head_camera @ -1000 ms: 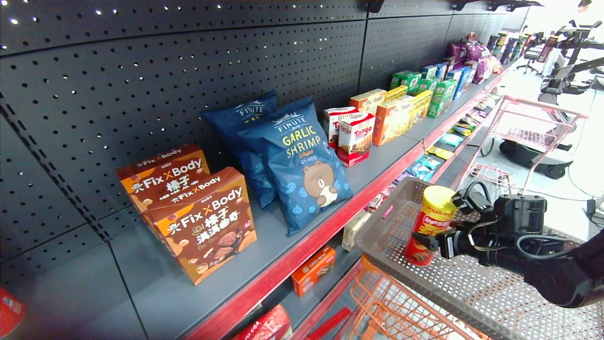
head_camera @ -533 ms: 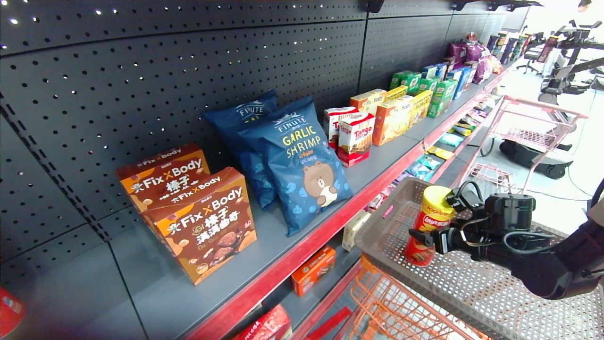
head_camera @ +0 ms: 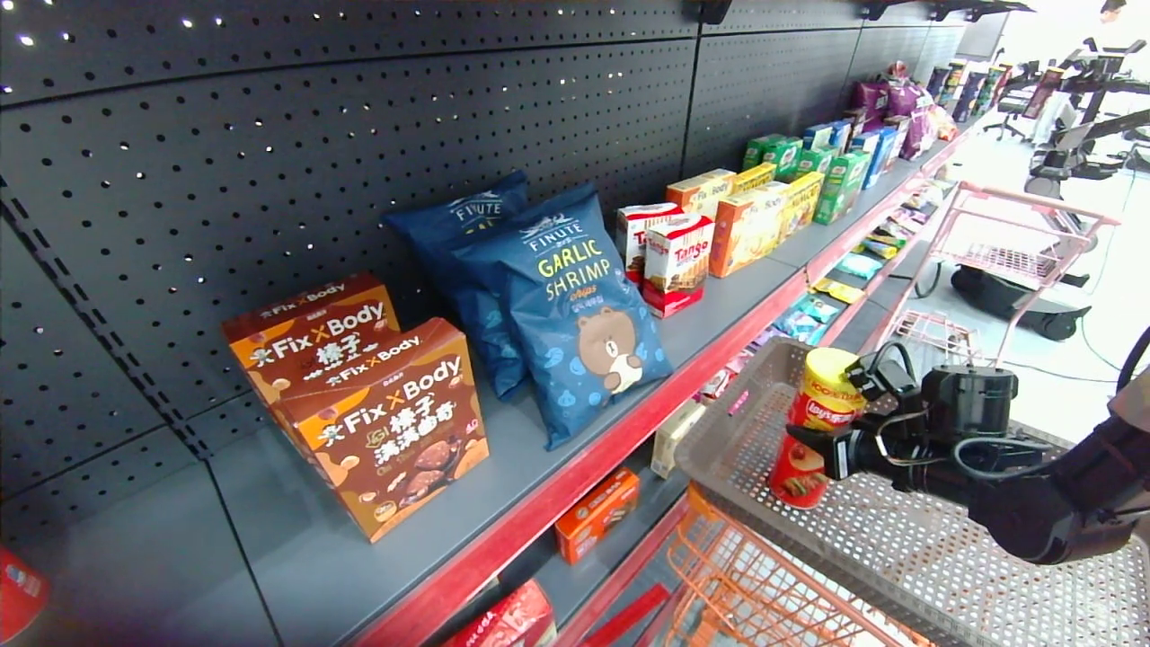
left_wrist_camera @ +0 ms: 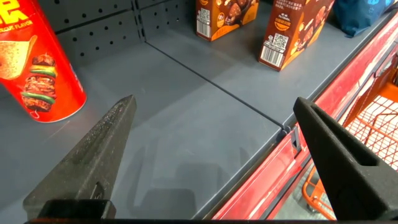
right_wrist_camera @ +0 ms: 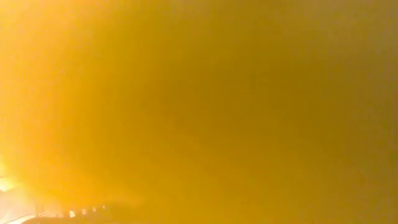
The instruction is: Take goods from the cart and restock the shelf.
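Perforated grey cart tray [head_camera: 898, 557], right pincer [head_camera: 831, 413] clasping cylindrical red-yellow can [head_camera: 802, 472]

shelf [head_camera: 530, 467] left end: tube [left_wrist_camera: 38, 62] upright | rightward: two biscuit boxes [head_camera: 377, 404], one behind other | then two snack bags [head_camera: 575, 314] leaning on back panel [head_camera: 359, 135], rear overlapped | then wafer boxes [head_camera: 676, 261] by front edge | cart basket [head_camera: 898, 575] before shelf: can [head_camera: 813, 431] inside, near shelf-side rim

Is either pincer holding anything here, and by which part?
The right pincer grips the chip can around its middle, in the cart basket. The left pincer is open and empty.
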Controlling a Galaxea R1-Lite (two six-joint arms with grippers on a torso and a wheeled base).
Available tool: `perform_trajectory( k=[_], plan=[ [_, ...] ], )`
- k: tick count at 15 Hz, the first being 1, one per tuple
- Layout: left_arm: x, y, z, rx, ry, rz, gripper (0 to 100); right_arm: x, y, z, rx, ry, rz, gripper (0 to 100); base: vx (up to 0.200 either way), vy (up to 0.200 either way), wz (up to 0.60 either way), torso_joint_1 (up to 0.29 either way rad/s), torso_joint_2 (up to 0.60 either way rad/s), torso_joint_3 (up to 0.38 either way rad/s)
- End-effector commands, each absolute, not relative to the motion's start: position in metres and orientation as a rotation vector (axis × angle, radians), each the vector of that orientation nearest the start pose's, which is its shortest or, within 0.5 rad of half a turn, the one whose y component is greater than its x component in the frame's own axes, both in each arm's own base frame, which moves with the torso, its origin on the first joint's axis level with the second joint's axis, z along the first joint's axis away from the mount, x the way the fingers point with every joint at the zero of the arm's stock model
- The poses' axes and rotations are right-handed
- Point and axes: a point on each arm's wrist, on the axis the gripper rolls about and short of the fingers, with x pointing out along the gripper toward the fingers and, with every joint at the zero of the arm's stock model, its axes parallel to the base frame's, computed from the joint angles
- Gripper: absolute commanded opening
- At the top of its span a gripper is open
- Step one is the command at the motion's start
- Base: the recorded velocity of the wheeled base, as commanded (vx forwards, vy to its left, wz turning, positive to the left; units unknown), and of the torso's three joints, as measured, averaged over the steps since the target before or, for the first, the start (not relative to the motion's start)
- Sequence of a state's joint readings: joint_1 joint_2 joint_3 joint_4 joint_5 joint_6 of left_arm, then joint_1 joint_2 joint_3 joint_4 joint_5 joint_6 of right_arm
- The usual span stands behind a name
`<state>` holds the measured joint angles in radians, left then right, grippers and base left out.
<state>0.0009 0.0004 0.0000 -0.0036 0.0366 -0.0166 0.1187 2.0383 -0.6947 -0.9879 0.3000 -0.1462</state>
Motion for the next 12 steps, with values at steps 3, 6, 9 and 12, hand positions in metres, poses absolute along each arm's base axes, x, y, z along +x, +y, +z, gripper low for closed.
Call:
perform_trajectory(
  k=[3, 6, 9, 12],
  plan=[
    [-0.023, 0.001, 0.076, -0.017, -0.005, 0.038, 100, 0.328, 0.048, 0.098, -0.112, 0.29, 0.436, 0, 0.0, 0.0, 0.0, 0.0, 0.0, 0.0],
    [-0.023, 0.001, 0.076, -0.017, -0.005, 0.038, 100, 0.281, 0.035, 0.143, -0.05, 0.206, 0.397, 0, 0.0, 0.0, 0.0, 0.0, 0.0, 0.0],
    [-0.023, 0.001, 0.076, -0.017, -0.005, 0.038, 100, 0.215, 0.026, 0.165, -0.049, 0.176, 0.305, 0, 0.0, 0.0, 0.0, 0.0, 0.0, 0.0],
    [-0.023, 0.001, 0.076, -0.017, -0.005, 0.038, 100, 0.148, 0.017, 0.169, -0.034, 0.188, 0.219, 0, 0.0, 0.0, 0.0, 0.0, 0.0, 0.0]
  ],
)
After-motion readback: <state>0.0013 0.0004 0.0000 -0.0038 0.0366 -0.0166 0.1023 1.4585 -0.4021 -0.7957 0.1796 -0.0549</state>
